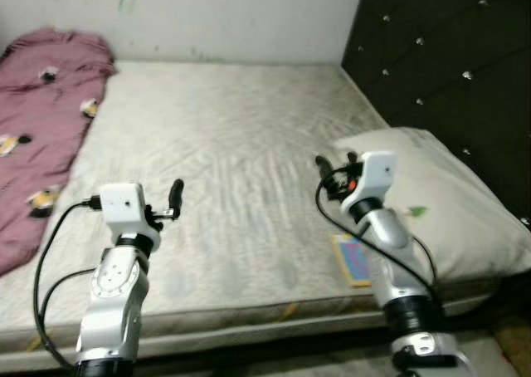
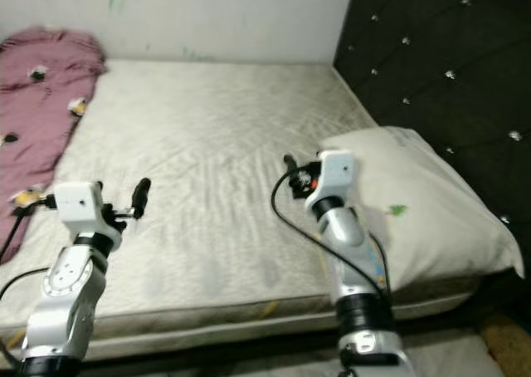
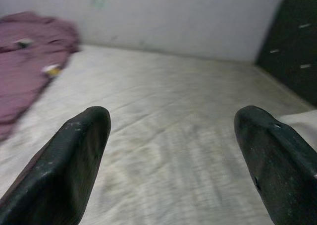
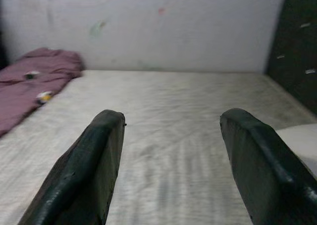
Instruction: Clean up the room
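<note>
Both grippers, left gripper point(image 1: 175, 196) and right gripper point(image 1: 334, 163), hover wide open and empty over the wrinkled grey mattress point(image 1: 224, 153); a crumpled maroon blanket point(image 1: 41, 119) and soft white pillow point(image 1: 448, 203) lie at its sides.

1 pillow point(image 1: 448, 203), 1 blanket point(image 1: 41, 128), 1 mattress point(image 1: 224, 144)

Silver arms, white wrist boxes, black cables, black fingers.
</note>
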You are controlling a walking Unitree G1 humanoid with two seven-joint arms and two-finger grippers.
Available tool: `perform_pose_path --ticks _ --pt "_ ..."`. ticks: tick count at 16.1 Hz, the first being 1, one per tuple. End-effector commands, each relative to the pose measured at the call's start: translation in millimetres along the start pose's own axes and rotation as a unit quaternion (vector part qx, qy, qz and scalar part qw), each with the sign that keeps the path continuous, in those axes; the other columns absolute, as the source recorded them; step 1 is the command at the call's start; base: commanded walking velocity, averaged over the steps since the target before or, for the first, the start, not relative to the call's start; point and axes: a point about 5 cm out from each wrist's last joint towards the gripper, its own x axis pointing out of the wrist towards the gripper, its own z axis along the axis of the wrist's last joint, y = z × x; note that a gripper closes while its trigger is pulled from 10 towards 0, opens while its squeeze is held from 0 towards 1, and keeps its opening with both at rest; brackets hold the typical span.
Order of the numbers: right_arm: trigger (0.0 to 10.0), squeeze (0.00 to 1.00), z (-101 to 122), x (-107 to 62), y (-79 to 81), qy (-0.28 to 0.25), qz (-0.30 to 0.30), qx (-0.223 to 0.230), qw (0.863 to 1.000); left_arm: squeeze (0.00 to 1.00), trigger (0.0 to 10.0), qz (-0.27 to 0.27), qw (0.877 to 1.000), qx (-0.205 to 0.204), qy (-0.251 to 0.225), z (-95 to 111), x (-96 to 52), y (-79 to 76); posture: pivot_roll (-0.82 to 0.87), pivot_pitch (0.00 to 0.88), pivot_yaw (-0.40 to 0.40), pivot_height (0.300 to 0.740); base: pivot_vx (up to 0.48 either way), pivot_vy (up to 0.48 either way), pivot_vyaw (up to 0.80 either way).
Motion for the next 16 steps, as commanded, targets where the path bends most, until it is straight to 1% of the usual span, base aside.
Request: perform_pose_path --ticks 1,16 --pt "10.0 0.0 6.5 3.3 2.1 -0.01 0.009 -0.006 1.0 0.0 10.0 0.001 1.0 0.005 -0.003 2.7 1.6 0.9 -0.01 0.0 -0.064 0.74 0.0 0.48 0.0" --pt "10.0 0.0 5.0 5.5 1.6 -0.004 0.008 -0.012 1.0 0.0 10.0 0.008 1.0 0.002 0.004 0.4 -0.1 1.2 0.0 0.0 -0.069 0.74 0.0 0.48 0.0"
